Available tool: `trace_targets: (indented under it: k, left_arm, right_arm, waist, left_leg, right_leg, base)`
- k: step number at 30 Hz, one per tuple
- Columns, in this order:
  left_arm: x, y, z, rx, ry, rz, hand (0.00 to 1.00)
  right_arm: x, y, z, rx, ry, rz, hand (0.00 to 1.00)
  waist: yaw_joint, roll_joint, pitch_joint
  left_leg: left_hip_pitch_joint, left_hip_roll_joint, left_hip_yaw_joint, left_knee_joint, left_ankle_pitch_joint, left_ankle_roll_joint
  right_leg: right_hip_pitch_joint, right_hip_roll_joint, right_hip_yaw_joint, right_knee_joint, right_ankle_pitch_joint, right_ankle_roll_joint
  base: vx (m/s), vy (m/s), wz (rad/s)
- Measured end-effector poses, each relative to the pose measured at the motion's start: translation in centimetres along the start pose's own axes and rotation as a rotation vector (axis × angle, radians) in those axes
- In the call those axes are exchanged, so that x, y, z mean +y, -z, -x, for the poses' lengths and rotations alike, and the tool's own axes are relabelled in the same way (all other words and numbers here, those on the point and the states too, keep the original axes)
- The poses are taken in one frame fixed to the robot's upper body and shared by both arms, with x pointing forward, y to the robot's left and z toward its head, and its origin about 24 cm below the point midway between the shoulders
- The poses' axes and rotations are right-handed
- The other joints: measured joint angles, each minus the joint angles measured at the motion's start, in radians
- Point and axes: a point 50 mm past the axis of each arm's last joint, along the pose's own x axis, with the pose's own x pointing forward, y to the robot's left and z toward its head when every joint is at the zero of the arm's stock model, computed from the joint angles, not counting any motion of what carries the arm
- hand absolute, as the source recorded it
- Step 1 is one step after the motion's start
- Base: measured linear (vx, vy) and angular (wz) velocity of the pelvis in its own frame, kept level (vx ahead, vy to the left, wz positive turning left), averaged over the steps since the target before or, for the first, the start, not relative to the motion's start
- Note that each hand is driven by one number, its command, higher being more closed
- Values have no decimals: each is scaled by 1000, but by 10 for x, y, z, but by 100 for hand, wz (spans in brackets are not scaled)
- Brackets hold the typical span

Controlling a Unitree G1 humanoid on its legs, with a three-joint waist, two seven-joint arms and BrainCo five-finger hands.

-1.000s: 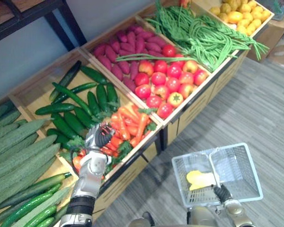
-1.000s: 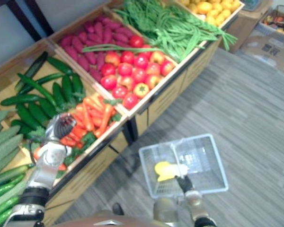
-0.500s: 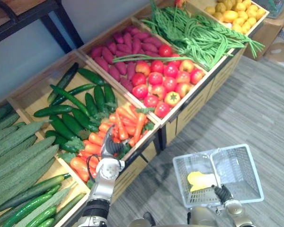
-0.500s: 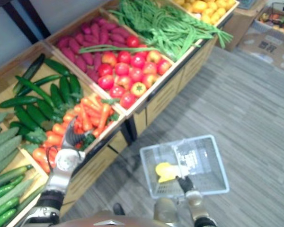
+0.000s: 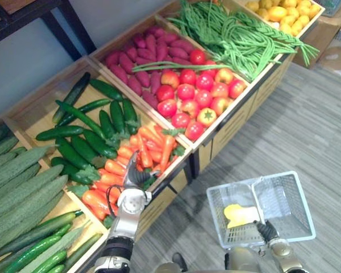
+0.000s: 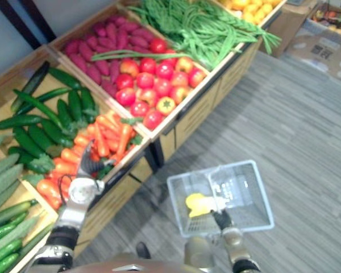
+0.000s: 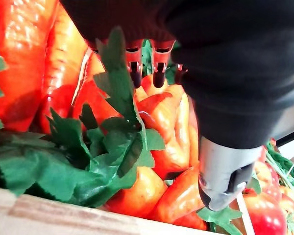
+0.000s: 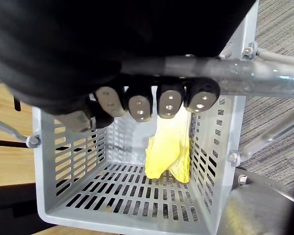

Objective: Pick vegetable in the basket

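The two head views look steeply down from side-by-side spots, sharing the produce stand [image 5: 234, 126] and the floor basket [image 5: 260, 177]. The left wrist view sits very close among carrots [image 7: 161, 127]. The right wrist view looks past the right hand [image 8: 139, 104] into the basket.

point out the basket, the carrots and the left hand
basket [image 5: 284, 207] left eye view, bare mesh floor
carrots [image 5: 145, 142] left eye view, middle of the pile
left hand [image 5: 134, 175] left eye view, dark back cover

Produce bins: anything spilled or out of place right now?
Yes. A long green bean lies across the purple sweet potatoes and tomatoes, outside its own bin, and other beans hang over that bin's front edge.
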Motion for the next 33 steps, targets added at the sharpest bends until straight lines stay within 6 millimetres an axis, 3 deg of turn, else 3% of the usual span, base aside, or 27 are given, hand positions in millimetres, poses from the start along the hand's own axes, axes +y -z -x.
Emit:
trace_targets:
  k: [8,30,31,33]
  left_arm:
    - [0,-8,-10,7,-58,2,0]
    - [5,-14,-27,57,-182,48,0]
    - [8,-15,-32,62,-202,63,100]
    - [14,-15,-40,91,-246,85,100]
  right_arm:
    - [-1,-7,-3,-14,8,0,100]
    - [-3,-16,-7,-34,18,0,100]
    - [-3,-19,-8,-40,20,1,100]
    - [-3,-23,-9,-48,23,3,100]
  waist:
    - [-22,0,0]
    - [-25,0,11]
    - [-25,-1,19]
    - [-25,-10,30]
  left_leg:
    - [-30,-4,1,1,1,1]
    - [-49,-3,30,2,0,0]
    - [-50,-3,30,3,0,0]
    - [-52,-3,37,5,0,0]
  right_leg:
    - [-31,-4,2,0,3,4]
    - [-66,4,31,-1,13,0]
    - [-67,4,32,-1,13,0]
    - [-74,6,40,-1,14,-1]
  base:
    - [-19,-49,0]
    - [-8,-48,-4]
    - [-11,-40,-2]
    - [-18,-41,-9]
